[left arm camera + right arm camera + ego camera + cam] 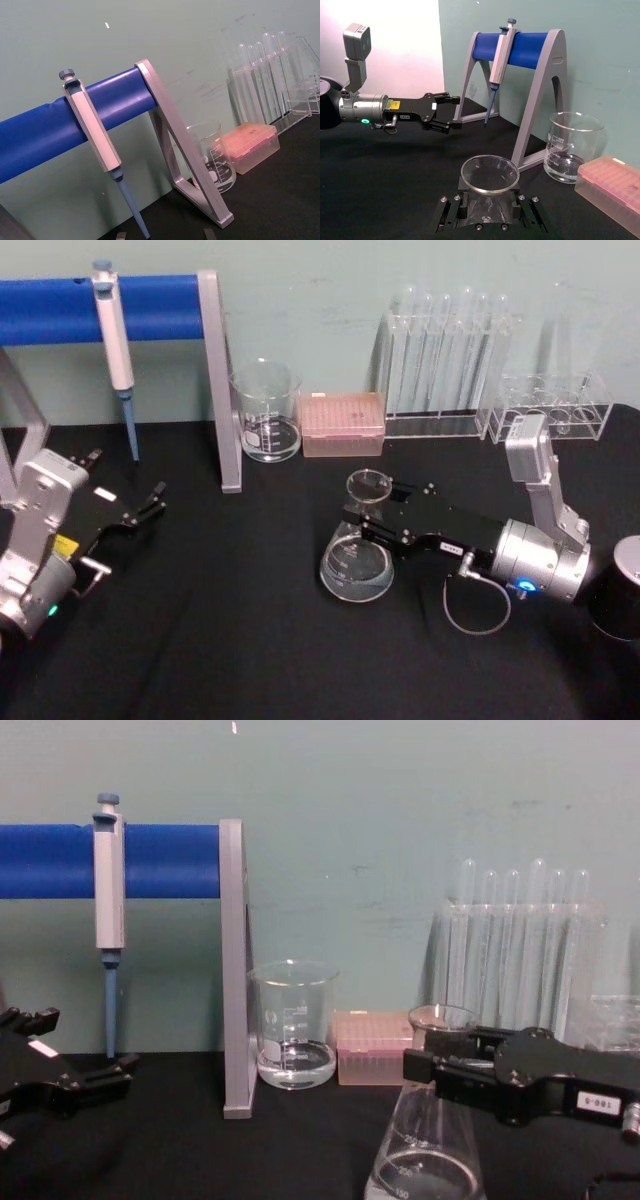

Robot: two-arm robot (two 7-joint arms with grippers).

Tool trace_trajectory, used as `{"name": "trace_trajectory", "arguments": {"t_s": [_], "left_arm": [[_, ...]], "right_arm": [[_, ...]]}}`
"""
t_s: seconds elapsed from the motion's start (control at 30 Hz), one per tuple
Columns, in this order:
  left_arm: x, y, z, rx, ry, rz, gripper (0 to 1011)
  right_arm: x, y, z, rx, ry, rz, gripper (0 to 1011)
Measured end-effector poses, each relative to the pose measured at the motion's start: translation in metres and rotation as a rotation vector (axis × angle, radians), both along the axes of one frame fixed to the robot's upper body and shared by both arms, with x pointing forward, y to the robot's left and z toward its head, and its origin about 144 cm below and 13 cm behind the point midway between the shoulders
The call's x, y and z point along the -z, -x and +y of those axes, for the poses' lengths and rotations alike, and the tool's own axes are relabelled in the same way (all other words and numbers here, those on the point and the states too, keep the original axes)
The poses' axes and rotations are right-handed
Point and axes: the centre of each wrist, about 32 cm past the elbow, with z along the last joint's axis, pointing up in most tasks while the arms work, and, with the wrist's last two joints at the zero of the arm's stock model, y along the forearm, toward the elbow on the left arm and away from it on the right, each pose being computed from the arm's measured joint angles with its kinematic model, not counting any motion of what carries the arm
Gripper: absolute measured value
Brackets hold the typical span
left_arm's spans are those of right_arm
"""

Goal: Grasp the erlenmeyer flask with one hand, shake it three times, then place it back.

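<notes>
The right hand (376,512) clamps the narrow neck of the erlenmeyer flask (357,570); the left hand (140,512) rests well apart, fingers spread. The glass is smooth and brittle, and probably light, so grip firmly beneath the flared rim.

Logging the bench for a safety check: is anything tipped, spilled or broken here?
Nothing stands out. The erlenmeyer flask stands upright with the right gripper around its neck; the beaker is upright, the pipette hangs on its stand, and no spill shows. The left gripper sits parked, jaws open.
</notes>
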Motion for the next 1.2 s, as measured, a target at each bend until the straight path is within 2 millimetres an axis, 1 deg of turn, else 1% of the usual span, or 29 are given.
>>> {"name": "trace_trajectory", "arguments": {"t_s": [1.2], "left_arm": [[0.0000,0.0000,0.0000,0.000,0.000,0.000,1001]], "right_arm": [[0.0054,-0.0025,0.0030,-0.008,0.019,0.046,457]]}}
